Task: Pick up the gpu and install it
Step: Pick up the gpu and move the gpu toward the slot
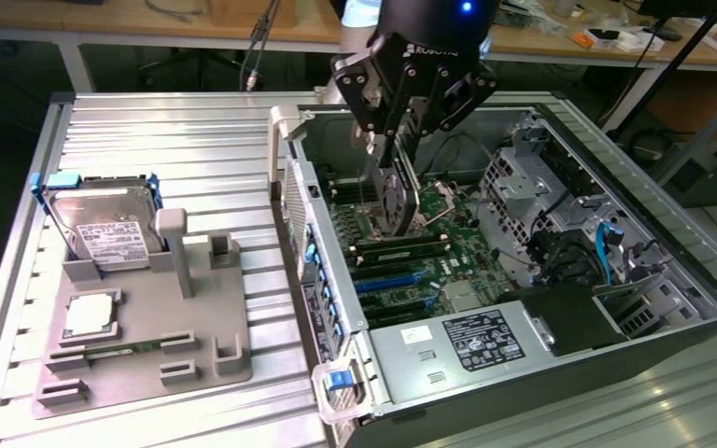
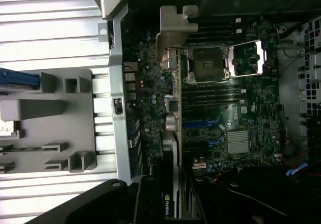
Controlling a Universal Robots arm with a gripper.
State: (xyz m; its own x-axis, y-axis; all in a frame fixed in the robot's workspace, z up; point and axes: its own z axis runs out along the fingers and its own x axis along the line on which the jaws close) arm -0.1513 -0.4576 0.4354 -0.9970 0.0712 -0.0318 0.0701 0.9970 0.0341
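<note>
**Gripper** (image 1: 392, 149): clamped on the gpu (image 1: 394, 198), with one finger pressed to each face of the card.

**Gpu, exterior view:** the card is held upright on edge inside the open case (image 1: 321, 252), over the motherboard (image 1: 440, 247) and well apart from the fixture. Whether its lower edge touches the board cannot be told. The round fan on its dark face is turned towards the exterior view's left.

**Gpu, wrist view** (image 2: 170, 133): the card is seen edge-on as a narrow strip. A logo is printed near the gripper, and the silver bracket (image 2: 173, 30) is at the far end. The strip lies just beside the open socket (image 2: 208, 63), between it and the case wall.

**Board detail, wrist view:** a finned heatsink (image 2: 236, 141) and blue slots (image 2: 200, 125) are recorded beside the card.

**Surroundings, exterior view:**
- A ribbed table (image 1: 172, 140) carries the case.
- A grey fixture (image 1: 209, 317) stands at the exterior view's left.
- A hard drive (image 1: 107, 233) is stood on edge in the fixture.
- A CPU chip (image 1: 91, 315) is laid flat in the fixture, nearer the camera than the drive.
- A labelled power supply (image 1: 484, 341) is set in the case's near corner.
</note>
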